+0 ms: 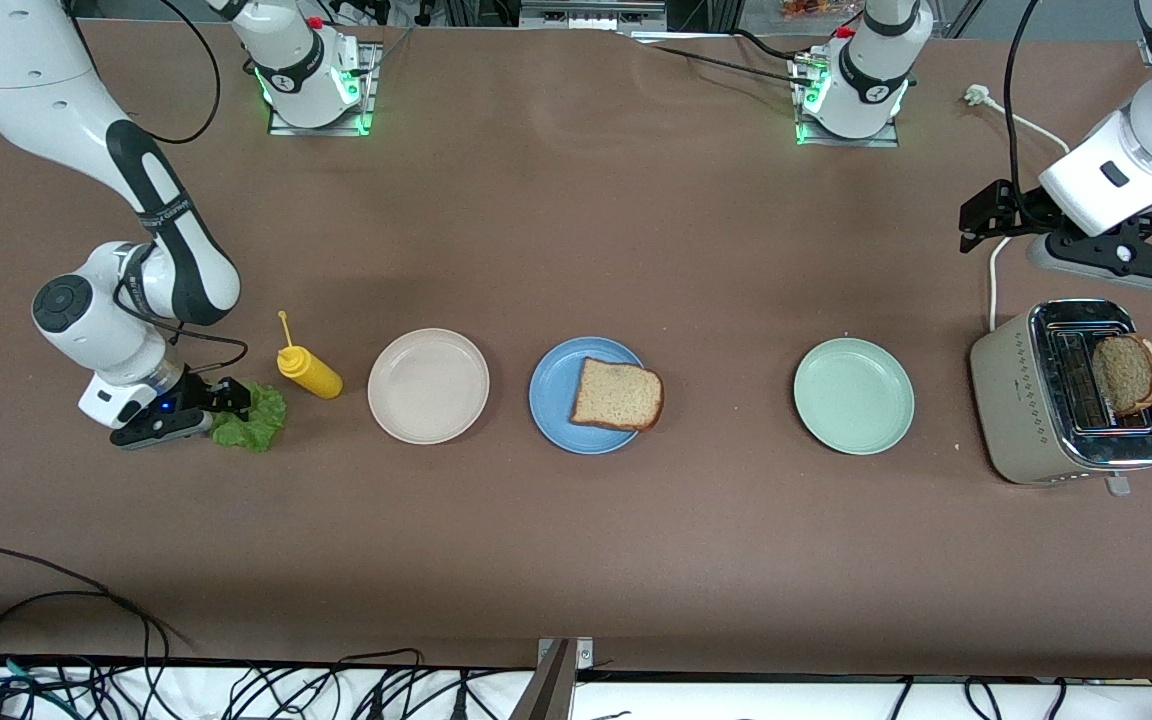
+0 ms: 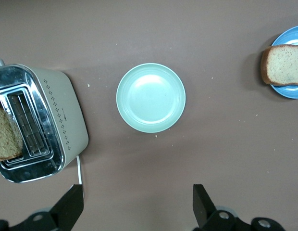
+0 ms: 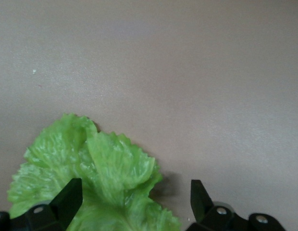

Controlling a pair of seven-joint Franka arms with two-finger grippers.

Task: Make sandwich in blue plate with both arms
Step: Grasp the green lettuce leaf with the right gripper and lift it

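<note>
Lettuce point(image 1: 252, 417) on my counter point(image 1: 576, 560) sits under the right gripper point(image 1: 226, 398), jaws spread, nothing grasped; left gripper point(image 1: 976, 215) hovers beside the toaster point(image 1: 1011, 400), jaws released.

Yellow squeeze bottle point(image 1: 309, 371), beige plate point(image 1: 428, 385), mint plate point(image 1: 853, 395), toaster point(image 1: 1021, 400).

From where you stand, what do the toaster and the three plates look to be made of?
The toaster seems to have a matte beige body, plastic or painted metal, with a mirror-bright chrome top. The blue plate, beige plate and mint-green plate look like smooth, evenly coloured plastic or melamine with a soft sheen; ceramic is possible.
</note>
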